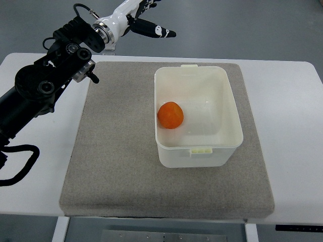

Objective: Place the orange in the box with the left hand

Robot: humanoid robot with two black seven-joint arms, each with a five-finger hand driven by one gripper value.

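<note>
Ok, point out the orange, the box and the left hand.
orange point(170, 115), top view, middle of the fruit.
box point(225, 93), top view, right wall.
left hand point(146, 20), top view, middle of the hand.

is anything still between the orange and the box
No. The orange already lies inside the box, against its left wall. The left hand is up past the far edge of the mat, holding nothing.
</note>
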